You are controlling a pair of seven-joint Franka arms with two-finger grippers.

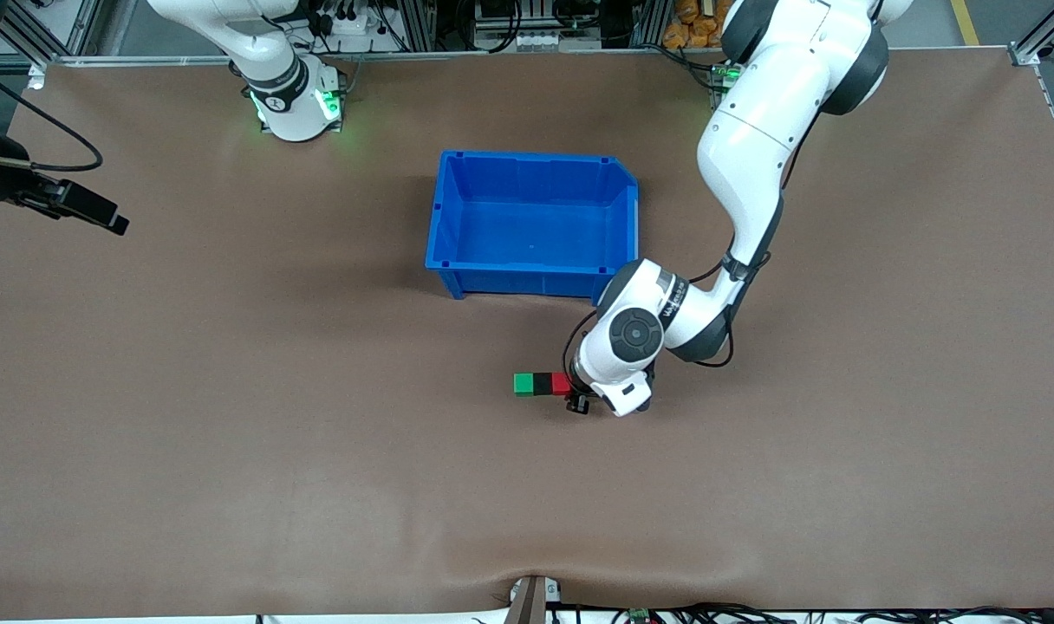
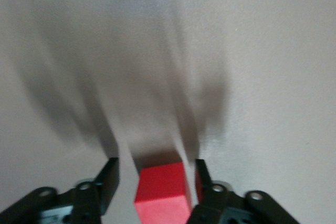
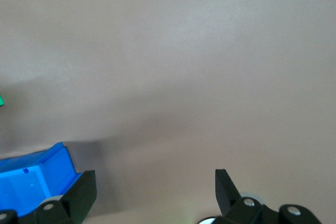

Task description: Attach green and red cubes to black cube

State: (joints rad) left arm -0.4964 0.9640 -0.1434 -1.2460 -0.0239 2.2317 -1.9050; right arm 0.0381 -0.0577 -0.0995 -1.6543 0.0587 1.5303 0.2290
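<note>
The green cube (image 1: 523,384), the black cube (image 1: 543,384) and the red cube (image 1: 562,384) lie in one touching row on the table, with the black one in the middle. The row is nearer to the front camera than the bin. My left gripper (image 1: 579,395) is low at the red end of the row. In the left wrist view the left gripper (image 2: 156,166) is open, with the red cube (image 2: 163,190) between its fingers and a gap on each side. My right gripper (image 3: 155,192) is wide open and empty, waiting over the right arm's end of the table (image 1: 115,224).
A large blue plastic bin (image 1: 447,217) stands empty in the middle of the table, farther from the front camera than the cubes. Its corner shows in the right wrist view (image 3: 31,179). The left arm's elbow (image 1: 635,334) hangs over the table beside the bin.
</note>
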